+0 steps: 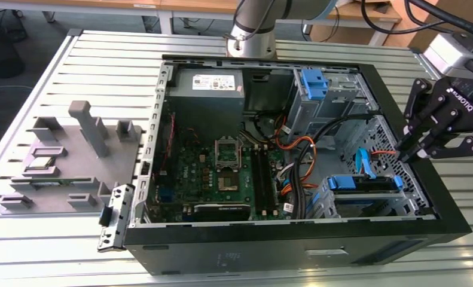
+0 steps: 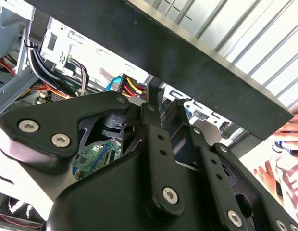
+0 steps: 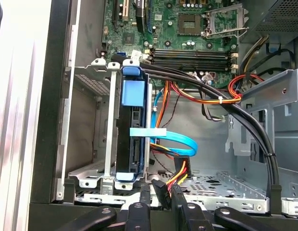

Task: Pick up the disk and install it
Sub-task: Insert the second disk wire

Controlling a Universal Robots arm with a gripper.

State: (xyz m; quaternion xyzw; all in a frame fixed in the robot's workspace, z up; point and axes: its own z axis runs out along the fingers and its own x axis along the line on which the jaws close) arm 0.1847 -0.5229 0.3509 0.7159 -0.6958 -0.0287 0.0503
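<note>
The disk point(image 1: 365, 183) stands on edge in the lower drive cage of the open computer case point(image 1: 300, 251), its blue bracket facing up. In the first wrist view the disk point(image 3: 133, 130) sits between the cage's metal rails, with a light blue cable crossing it. My gripper point(image 1: 412, 155) hangs over the case's side wall at the exterior view's right, a short way from the disk and not touching it. Its fingers point(image 2: 152, 103) are drawn together with a black cable connector between them.
Black, orange and blue cables point(image 3: 206, 96) run beside the cage. A bare blue bracket point(image 1: 313, 81) sits in the upper bay, next to the grey power supply point(image 1: 208, 84). The motherboard point(image 1: 220, 173) lies in the case. A grey fixture point(image 1: 69, 161) stands outside. A hand point(image 2: 289, 139) is nearby.
</note>
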